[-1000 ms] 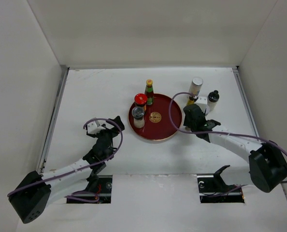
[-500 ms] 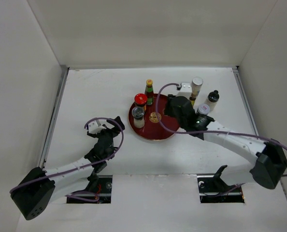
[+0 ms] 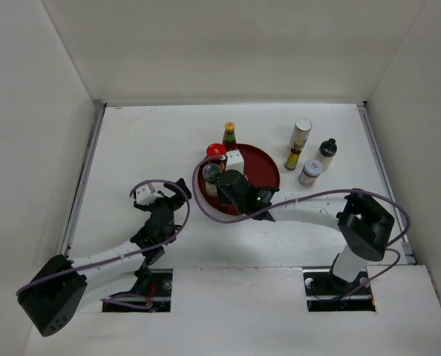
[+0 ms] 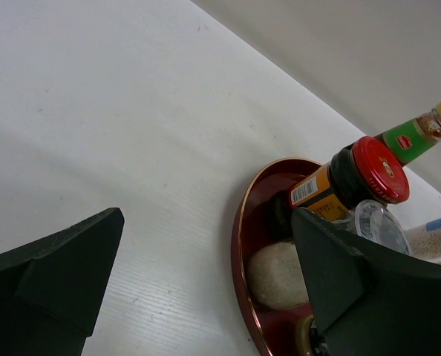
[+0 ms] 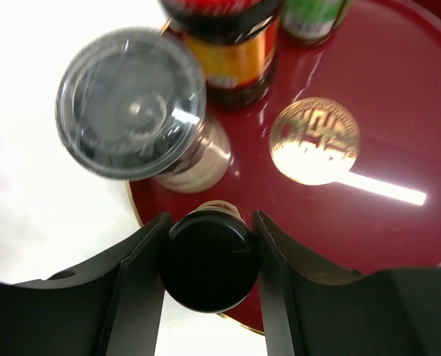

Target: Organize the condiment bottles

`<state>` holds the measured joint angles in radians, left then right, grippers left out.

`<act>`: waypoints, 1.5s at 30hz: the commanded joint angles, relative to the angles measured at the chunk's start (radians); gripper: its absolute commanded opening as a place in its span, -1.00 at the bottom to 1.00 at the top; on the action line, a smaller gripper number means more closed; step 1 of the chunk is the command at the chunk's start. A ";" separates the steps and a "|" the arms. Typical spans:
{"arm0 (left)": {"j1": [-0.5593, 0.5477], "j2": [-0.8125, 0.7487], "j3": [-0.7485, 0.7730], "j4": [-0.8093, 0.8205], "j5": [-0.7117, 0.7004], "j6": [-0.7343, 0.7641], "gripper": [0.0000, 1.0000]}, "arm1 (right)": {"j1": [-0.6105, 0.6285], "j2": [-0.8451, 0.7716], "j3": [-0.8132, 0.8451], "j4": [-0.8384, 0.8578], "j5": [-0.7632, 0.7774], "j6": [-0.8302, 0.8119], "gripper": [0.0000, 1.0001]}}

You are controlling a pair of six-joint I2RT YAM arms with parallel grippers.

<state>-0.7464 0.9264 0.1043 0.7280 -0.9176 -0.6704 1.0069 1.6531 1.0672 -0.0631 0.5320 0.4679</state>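
Right gripper (image 5: 211, 219) is clamped on a black-capped bottle (image 5: 209, 261), fingers tight on both sides of the cap. The bottle is at the near-left rim of the red tray (image 5: 399, 222), just beside the clear-lidded shaker (image 5: 131, 104) (can't tell if it's set down or lifted). Red-capped jar (image 5: 228, 55) and green bottle (image 5: 313, 15) are at the tray's far-left rim. Left gripper (image 4: 206, 222) is spread wide with nothing in it, over the table (image 4: 94, 111) left of the tray. Off the tray, toward the table's far-right corner: cream silver-topped cylinder (image 3: 301, 132), yellow-labelled dark bottle (image 3: 291, 158), black-topped bottle (image 3: 326, 152), silver-lidded jar (image 3: 309, 172).
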 commanded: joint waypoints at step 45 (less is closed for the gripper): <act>0.028 0.069 0.021 0.065 0.066 -0.031 1.00 | -0.658 -0.058 -0.039 0.301 -0.044 -0.241 0.29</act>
<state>-0.7269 0.9844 0.1043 0.7353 -0.8623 -0.6888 0.3538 1.5768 0.9691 0.1303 0.5037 0.2562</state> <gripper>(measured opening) 0.997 0.662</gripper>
